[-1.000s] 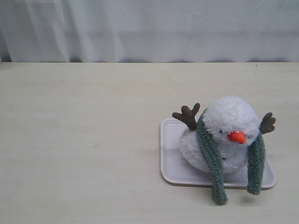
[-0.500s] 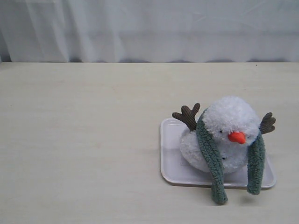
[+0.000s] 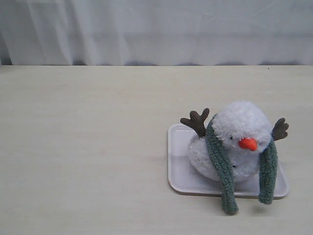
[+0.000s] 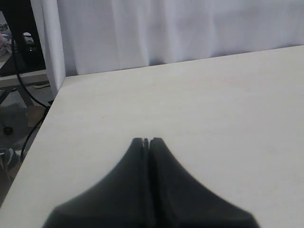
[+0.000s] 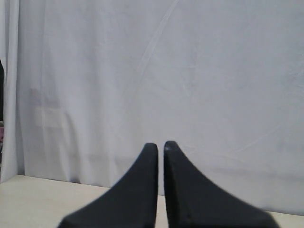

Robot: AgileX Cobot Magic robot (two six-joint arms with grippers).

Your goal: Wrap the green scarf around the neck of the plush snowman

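Exterior view, green scarf [image 3: 221, 161] unmoved (snowman [image 3: 243, 122] too)

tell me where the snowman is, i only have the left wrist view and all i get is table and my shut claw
Observer: The plush snowman sits on a white tray, toward the right of the exterior view.
Operator: is the scarf on it
Observer: The green scarf is draped behind its head, with both ends hanging down the front, uncrossed.
Operator: and the right claw
Observer: The right claw is shut on nothing and faces the curtain.
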